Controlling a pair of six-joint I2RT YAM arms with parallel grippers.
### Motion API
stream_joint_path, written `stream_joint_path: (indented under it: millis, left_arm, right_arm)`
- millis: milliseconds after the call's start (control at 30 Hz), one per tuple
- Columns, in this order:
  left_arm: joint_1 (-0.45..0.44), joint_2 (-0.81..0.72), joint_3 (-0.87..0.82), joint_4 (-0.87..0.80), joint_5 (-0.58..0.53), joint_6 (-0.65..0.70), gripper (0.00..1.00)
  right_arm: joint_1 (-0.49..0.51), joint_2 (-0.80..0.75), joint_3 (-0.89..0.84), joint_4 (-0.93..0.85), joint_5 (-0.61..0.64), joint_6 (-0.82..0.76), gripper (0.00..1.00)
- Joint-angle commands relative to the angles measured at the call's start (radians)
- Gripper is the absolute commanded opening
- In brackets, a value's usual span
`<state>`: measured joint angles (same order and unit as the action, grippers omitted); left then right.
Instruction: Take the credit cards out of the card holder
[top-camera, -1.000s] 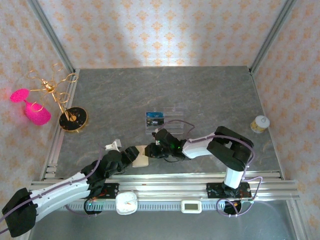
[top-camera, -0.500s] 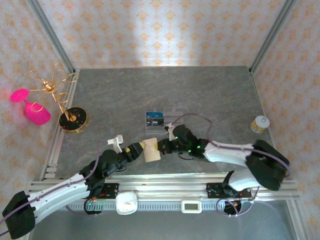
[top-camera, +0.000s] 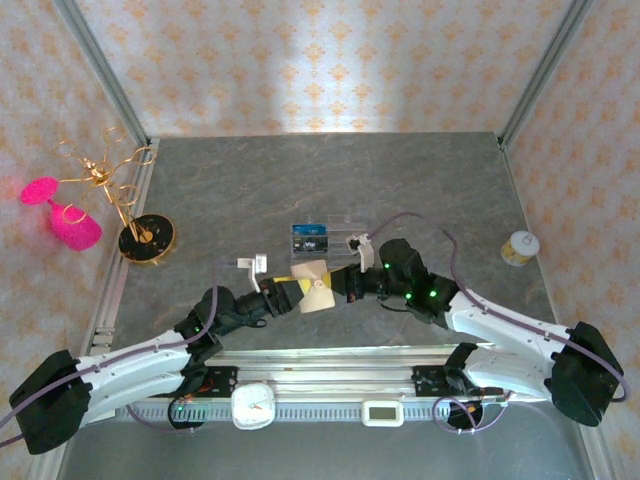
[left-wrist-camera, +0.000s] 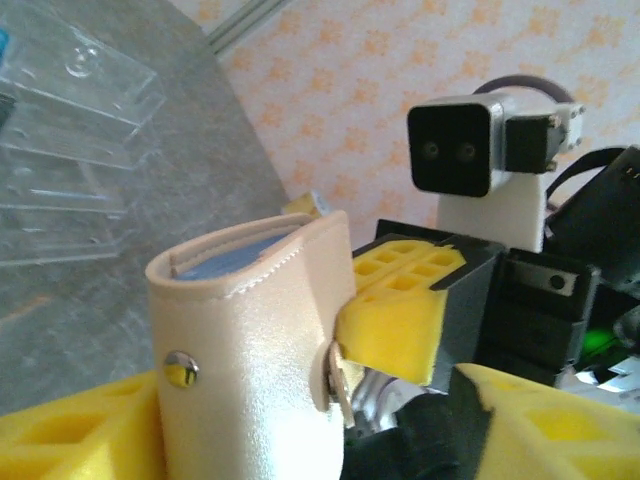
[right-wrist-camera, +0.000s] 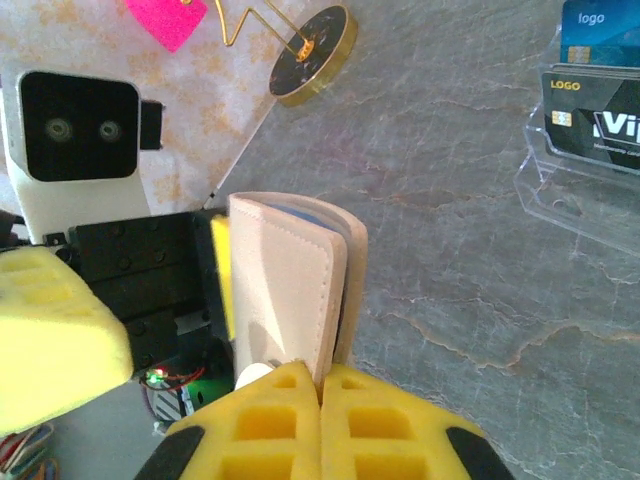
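R pincer (right-wrist-camera: 320, 385) clenched on card holder (right-wrist-camera: 290, 280) edge; holder now lifted off surface (top-camera: 400, 180), moved slightly right to centre. L pincer (top-camera: 288, 294) grip unclear. Closing next.

Right arm (top-camera: 500, 320) stretched out; card holder (top-camera: 314, 288) lifted, carried farther forward.

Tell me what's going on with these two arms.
Both arms meet mid-table at the card holder. The right pincer is shut on the holder's flap edge. The left pincer stands open around it, one pad against its side. A blue edge shows at the holder's top, but neither pincer has hold of a card. Two cards stand in the clear tray farther back.
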<state>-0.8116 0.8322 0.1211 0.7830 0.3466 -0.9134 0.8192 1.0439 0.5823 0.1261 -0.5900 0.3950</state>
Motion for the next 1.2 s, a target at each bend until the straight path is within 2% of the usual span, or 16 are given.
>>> stream_joint_path:
  millis: [0, 133, 267, 333, 400, 433, 467, 533, 600, 733, 800, 933, 1167]
  left_arm:
    - [-0.011, 0.023, 0.018, 0.199, 0.105, -0.007, 0.62]
    - [-0.024, 0.029, 0.031, 0.183, 0.102, -0.003, 0.61]
    - [-0.027, 0.018, 0.025, 0.171, 0.077, 0.003, 0.49]
    - [-0.028, 0.01, 0.032, 0.153, 0.058, 0.011, 0.38]
    - [-0.027, 0.005, 0.048, 0.12, 0.03, 0.021, 0.14]
    - [-0.028, 0.0, 0.068, 0.068, 0.001, 0.029, 0.02]
    - [-0.029, -0.005, 0.088, 0.016, -0.021, 0.044, 0.0]
    - [-0.034, -0.02, 0.126, -0.105, -0.101, 0.078, 0.0]
    - [-0.04, -0.027, 0.157, -0.217, -0.184, 0.101, 0.0]
    - [-0.065, -0.018, 0.213, -0.357, -0.293, 0.137, 0.0]
    - [-0.088, -0.008, 0.238, -0.409, -0.352, 0.152, 0.0]
    - [-0.106, 0.012, 0.259, -0.417, -0.388, 0.156, 0.0]
    - [-0.117, 0.009, 0.267, -0.399, -0.394, 0.15, 0.0]
  right_arm:
    - [-0.024, -0.004, 0.054, 0.034, 0.045, 0.043, 0.0]
    - [-0.034, 0.006, 0.076, 0.072, 0.045, 0.08, 0.0]
    - [-0.034, 0.024, 0.114, 0.06, 0.052, 0.083, 0.0]
    - [-0.034, 0.037, 0.127, 0.05, 0.062, 0.081, 0.0]
    - [-0.034, 0.046, 0.142, 0.029, 0.094, 0.089, 0.0]
    - [-0.034, 0.053, 0.162, -0.003, 0.123, 0.1, 0.06]
    - [-0.033, 0.054, 0.177, -0.029, 0.151, 0.111, 0.17]
    - [-0.031, 0.028, 0.185, -0.054, 0.205, 0.126, 0.41]
    - [-0.013, -0.01, 0.191, -0.085, 0.277, 0.134, 0.51]
    - [0.09, -0.047, 0.234, -0.177, 0.497, 0.124, 0.55]
    - [0.134, -0.031, 0.262, -0.211, 0.565, 0.127, 0.56]
    - [0.194, 0.038, 0.32, -0.261, 0.645, 0.111, 0.59]
    - [0.237, 0.175, 0.385, -0.341, 0.719, 0.102, 0.59]
